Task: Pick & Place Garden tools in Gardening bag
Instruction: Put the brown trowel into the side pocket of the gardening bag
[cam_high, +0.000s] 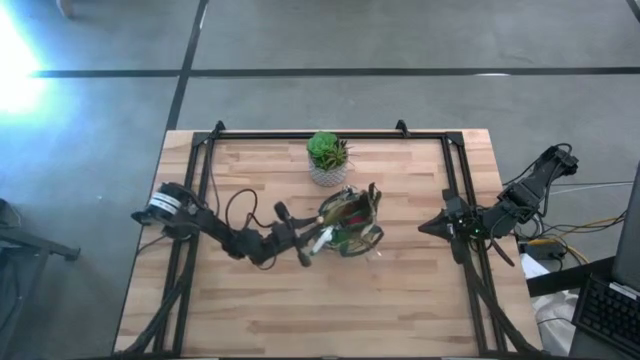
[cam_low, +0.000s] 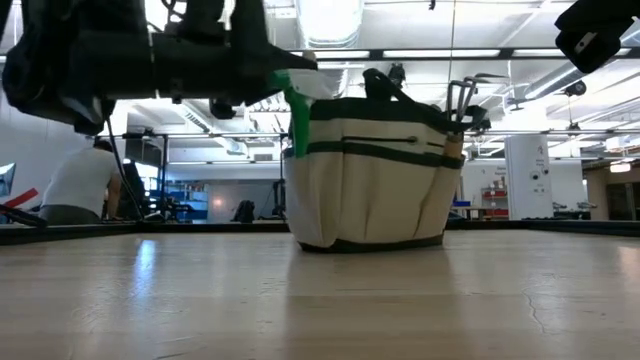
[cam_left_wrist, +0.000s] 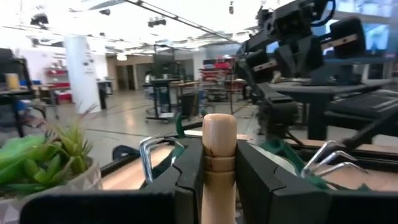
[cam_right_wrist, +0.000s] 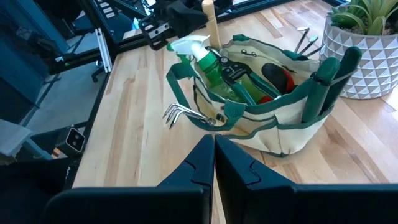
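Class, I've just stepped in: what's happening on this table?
The left gripper is shut on a wooden handle of a garden tool at the gardening bag, which already holds several tools. The right gripper waits shut at the table's right side. A potted plant stands behind the bag.

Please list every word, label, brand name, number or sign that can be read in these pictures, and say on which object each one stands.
No text can be read in any view.
Gardening bag: no print or label shows on its fabric.
White plant pot: only a triangle pattern, no letters.
Wooden handle in the left gripper: no marking.
Signs in the room beyond the table in the low view: too small and blurred to read.
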